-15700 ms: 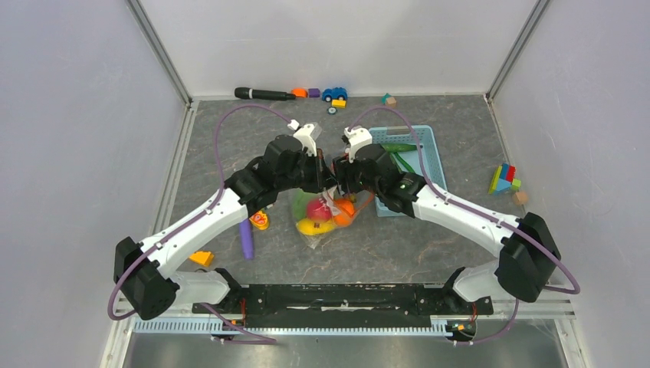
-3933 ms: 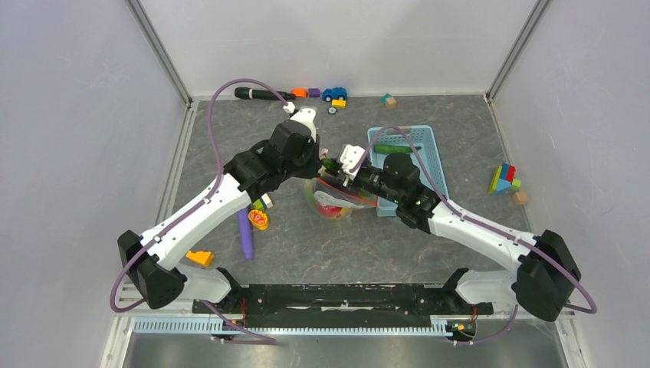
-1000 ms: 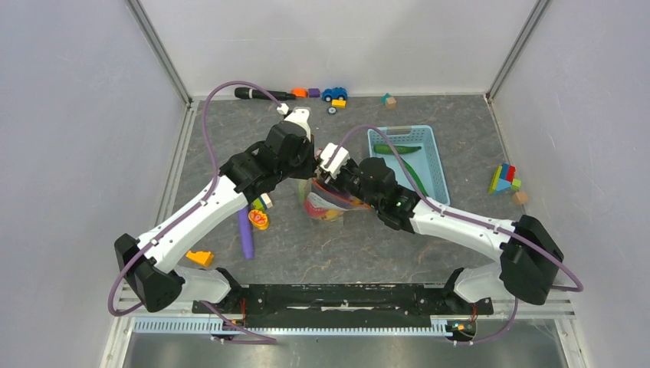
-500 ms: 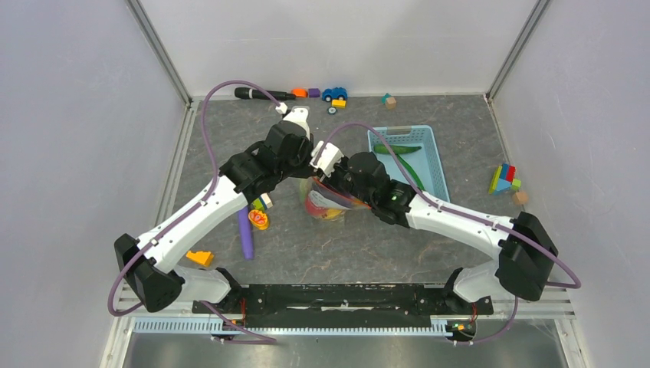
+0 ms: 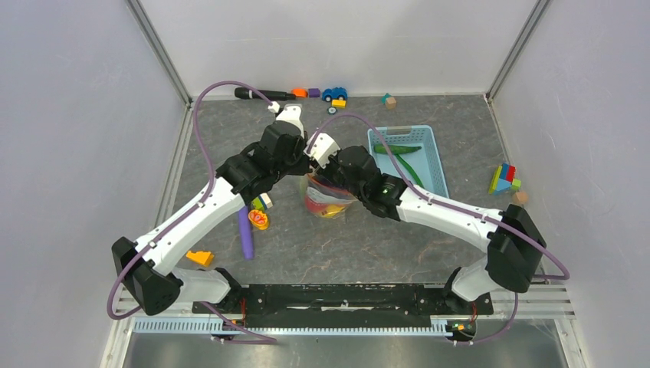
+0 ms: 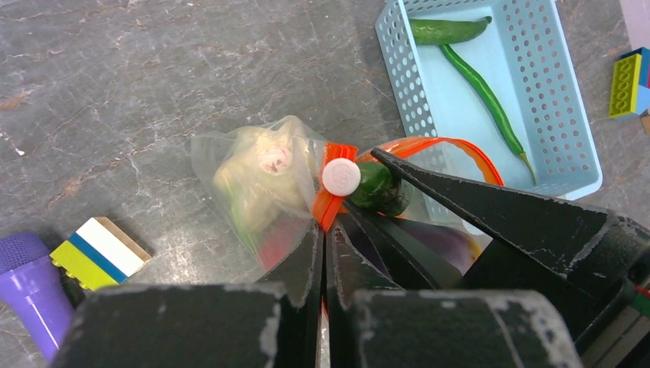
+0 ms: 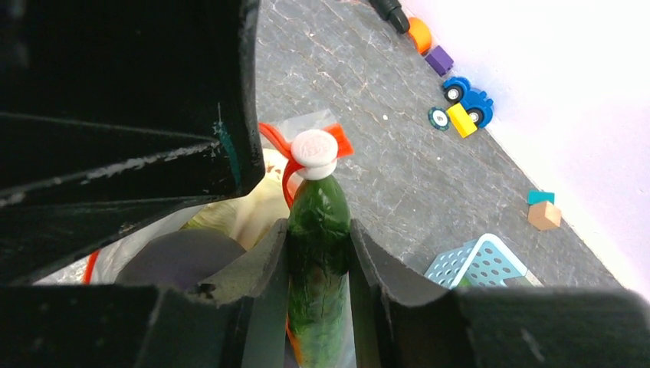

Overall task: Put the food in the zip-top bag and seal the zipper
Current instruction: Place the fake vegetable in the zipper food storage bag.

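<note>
The clear zip-top bag stands mid-table with its mouth up. Through its plastic I see pale cabbage and purple eggplant. My left gripper is shut on the orange-red zipper, just below its white round slider. My right gripper is shut on the green cucumber, whose tip sits at the bag's mouth next to the slider. In the top view both grippers, left and right, meet over the bag and hide its mouth.
A light blue basket with green pods stands right of the bag. A purple stick, a yellow-red piece and striped block lie left. A black toy microphone, toy car and blocks line the back wall; more blocks sit at the right.
My right gripper has carried the cucumber left and back, up against my left gripper at the bag's mouth. My left gripper stays shut on the zipper and has shifted slightly back.
</note>
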You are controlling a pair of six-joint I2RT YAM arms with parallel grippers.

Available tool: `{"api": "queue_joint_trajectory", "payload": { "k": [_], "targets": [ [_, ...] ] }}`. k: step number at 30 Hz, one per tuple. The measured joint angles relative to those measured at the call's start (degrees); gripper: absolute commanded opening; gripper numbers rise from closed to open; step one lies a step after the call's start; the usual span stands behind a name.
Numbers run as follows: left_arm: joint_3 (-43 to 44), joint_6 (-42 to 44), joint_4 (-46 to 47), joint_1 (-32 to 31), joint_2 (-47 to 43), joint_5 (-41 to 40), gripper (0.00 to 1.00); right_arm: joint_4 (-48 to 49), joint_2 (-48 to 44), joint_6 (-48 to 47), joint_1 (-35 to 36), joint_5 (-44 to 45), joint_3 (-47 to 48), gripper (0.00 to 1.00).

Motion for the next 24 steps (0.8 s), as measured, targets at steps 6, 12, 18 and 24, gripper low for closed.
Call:
{"api": "queue_joint_trajectory", "payload": {
  "k": [6, 12, 18, 24],
  "targets": [
    [-0.02, 0.02, 0.5, -1.44, 0.0, 0.11, 0.02, 4.48, -3.85, -1.07, -0.22, -1.51, -6.01, 0.07],
    [-0.02, 0.02, 1.07, -2.14, 0.0, -0.07, 0.02, 4.94, -10.14, -4.63, -0.24, -7.43, -11.39, 0.16],
    [-0.02, 0.04, 1.03, -2.14, 0.02, 1.09, 0.02, 2.38, -9.42, -7.32, -0.24, -11.63, -10.29, 0.14],
    [-0.02, 0.09, 1.31, -0.17, -0.07, 3.26, 0.02, 0.2, -3.91, -6.32, -0.22, -10.16, -4.35, 0.22]
  ]
}}
